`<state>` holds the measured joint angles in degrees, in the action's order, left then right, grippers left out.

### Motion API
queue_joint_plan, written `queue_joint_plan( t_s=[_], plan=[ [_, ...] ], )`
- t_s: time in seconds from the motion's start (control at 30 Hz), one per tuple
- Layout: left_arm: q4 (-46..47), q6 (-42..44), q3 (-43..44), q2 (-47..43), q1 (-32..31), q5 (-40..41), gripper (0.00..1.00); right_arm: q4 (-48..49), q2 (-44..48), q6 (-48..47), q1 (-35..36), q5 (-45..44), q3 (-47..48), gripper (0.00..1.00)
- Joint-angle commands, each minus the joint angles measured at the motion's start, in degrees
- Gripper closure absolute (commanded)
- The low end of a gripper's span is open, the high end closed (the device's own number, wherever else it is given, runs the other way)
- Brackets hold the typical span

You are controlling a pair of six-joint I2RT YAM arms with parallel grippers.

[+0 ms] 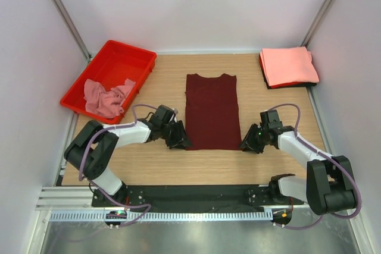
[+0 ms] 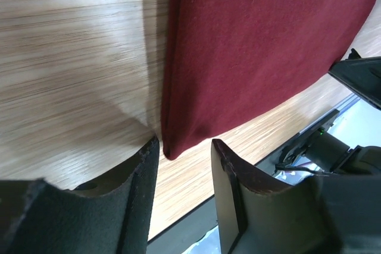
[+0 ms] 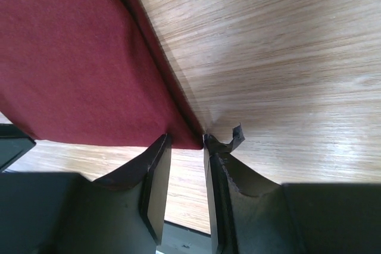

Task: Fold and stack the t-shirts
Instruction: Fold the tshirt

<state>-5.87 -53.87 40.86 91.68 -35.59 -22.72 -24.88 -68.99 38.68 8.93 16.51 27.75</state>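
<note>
Where bare worktop flanks its long edges, the maroon t-shirt lies flat at centre, a long rectangle; the left end effector and right end effector, each parted, sit at its two near corners, a corner tip in each gap.

Both wrist views crop the maroon t-shirt to its two near corners, the top view is too small to tell whether the left pincer or right pincer touches cloth, and a dark layer under the salmon-pink stack is mostly hidden.
</note>
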Motion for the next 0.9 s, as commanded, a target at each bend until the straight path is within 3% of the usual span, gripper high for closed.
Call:
queue_joint_plan(
  t_s=[0.0, 0.07, 0.13, 0.23, 0.6, 0.87],
  plan=[
    [1.1, -0.4, -0.3, 2.3, -1.0, 1.9, 0.58, 1.5, -0.9, 0.3, 0.3, -2.5, -2.1, 0.65],
    [1.2, -0.3, 0.0, 3.0, -1.1, 2.2, 0.65, 1.3, -0.7, 0.4, 0.4, -2.9, -1.9, 0.73],
    [1.2, -0.5, 0.0, 3.2, -1.1, 2.3, 0.82, 0.6, -0.1, 0.6, 0.3, -3.7, -1.9, 0.96],
    [-1.8, -0.4, 0.4, 2.0, -1.1, 4.6, 1.0, -2.6, 1.7, 1.2, 0.3, -7.0, -1.6, 0.99],
    [-7.9, -1.2, 1.5, -2.4, -3.5, 7.7, 1.0, -7.6, 13.1, 1.8, 0.5, -10.6, -1.9, 0.99],
    [-15.1, -1.9, 4.6, -9.1, -4.6, 12.3, 1.0, -9.2, 19.1, 2.8, 1.0, -8.2, -0.8, 0.99]
  ],
)
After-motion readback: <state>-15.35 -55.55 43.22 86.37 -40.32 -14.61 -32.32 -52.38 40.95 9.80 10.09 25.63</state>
